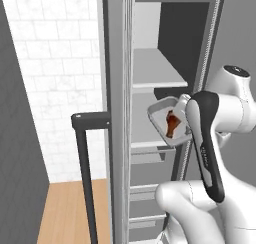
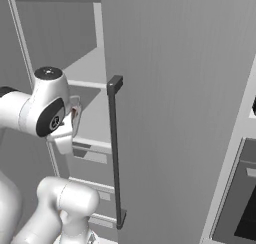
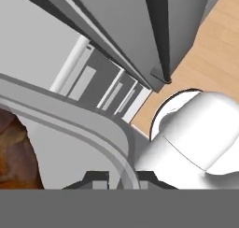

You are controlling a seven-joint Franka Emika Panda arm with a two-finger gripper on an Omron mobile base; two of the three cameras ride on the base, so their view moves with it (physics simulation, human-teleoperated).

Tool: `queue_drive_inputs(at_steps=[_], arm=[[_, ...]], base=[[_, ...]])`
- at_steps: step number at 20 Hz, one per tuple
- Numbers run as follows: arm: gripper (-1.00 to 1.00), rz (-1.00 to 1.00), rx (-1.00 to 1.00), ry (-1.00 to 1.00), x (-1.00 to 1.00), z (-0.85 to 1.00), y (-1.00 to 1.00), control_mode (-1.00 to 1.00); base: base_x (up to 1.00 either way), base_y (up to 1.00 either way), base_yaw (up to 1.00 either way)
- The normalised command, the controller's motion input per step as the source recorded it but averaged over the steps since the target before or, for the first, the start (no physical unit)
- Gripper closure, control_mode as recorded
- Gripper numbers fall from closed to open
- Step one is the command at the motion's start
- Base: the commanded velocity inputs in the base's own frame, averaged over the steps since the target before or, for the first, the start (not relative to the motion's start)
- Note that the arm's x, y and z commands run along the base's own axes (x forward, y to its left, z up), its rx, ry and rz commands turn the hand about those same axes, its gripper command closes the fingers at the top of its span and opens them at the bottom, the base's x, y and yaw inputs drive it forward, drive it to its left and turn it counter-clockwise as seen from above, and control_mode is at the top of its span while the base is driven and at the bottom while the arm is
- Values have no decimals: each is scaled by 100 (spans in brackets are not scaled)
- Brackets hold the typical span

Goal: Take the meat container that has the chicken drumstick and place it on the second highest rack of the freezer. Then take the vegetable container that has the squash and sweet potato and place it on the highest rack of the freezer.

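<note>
I see my tool (image 3: 122,178) clamped on the meat container's (image 1: 161,113) rim, the chicken drumstick (image 1: 171,124) inside, before the open freezer (image 1: 150,78).

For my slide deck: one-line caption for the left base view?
White arm's hand holds grey tray with reddish-brown drumstick in front of open grey freezer.

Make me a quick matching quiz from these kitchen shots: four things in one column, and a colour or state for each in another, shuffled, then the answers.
Things:
1. chicken drumstick
2. meat container
3. freezer handle
4. floor

Descriptions:
A. dark vertical bar
B. light wood
C. reddish-brown, lying in the tray
D. pale grey tray, held up tilted in front of the open freezer shelves

Pairs: 1-C, 2-D, 3-A, 4-B
</note>
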Motion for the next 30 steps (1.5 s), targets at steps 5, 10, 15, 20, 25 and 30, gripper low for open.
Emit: queue_drive_inputs(at_steps=[5,10,15,20,25,30], arm=[[100,-8,0,0,48,-47,11,-100],[100,-9,0,0,77,-36,0,-100],[100,-9,0,0,68,-46,0,-100],[100,-6,0,0,44,-49,0,-100],[100,-2,0,0,55,-7,0,-100],[100,-1,0,0,60,-8,0,-100]], base=[[0,0,0],[0,0,0],[0,0,0],[0,0,0],[0,0,0],[0,0,0]])
